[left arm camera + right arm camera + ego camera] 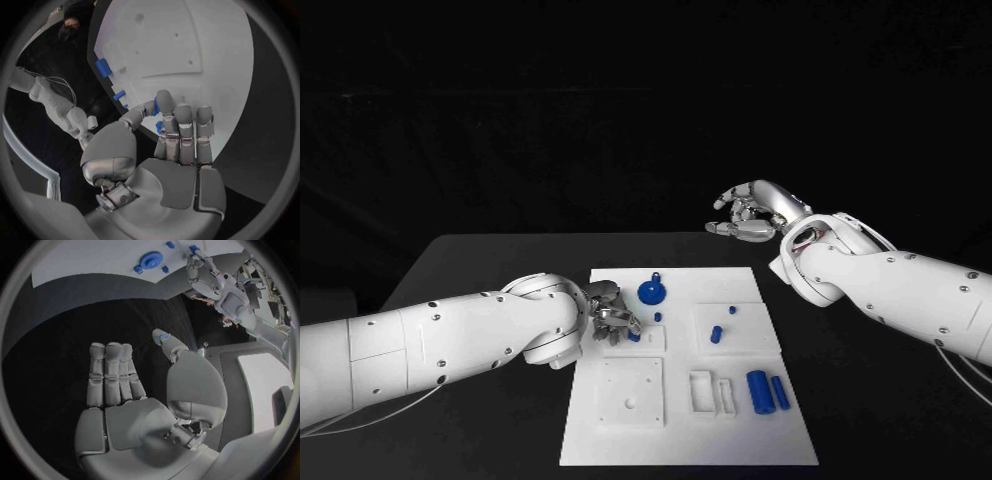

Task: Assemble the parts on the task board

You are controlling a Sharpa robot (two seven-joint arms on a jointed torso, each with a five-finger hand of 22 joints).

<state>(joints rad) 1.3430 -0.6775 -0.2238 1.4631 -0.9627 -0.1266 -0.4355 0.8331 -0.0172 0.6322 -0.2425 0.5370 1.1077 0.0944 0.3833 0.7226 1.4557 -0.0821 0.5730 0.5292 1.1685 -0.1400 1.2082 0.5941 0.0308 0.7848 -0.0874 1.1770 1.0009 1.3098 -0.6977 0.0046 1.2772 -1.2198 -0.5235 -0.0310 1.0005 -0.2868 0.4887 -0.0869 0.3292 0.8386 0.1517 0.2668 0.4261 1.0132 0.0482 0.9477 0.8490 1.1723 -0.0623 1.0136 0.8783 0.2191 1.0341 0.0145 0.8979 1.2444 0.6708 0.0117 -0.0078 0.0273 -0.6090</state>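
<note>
The white task board [687, 440] is lying in the middle of the black table [473, 262], reaching to its near edge. On the board I am counting six blue parts: one round disc [652, 292] near the far edge, one tiny piece [658, 317] just beside it, two short pegs [717, 334] on a raised tile by the right edge, and two long cylinders [762, 391] lying side by side toward the near right corner. The left hand [604, 313] is resting at the board's left edge, its fingers [164, 106] pinching one more small blue part [157, 107]. The right hand [756, 213] is hovering above the table beyond the board's far right corner, grasping nothing, its fingers loosely released.
</note>
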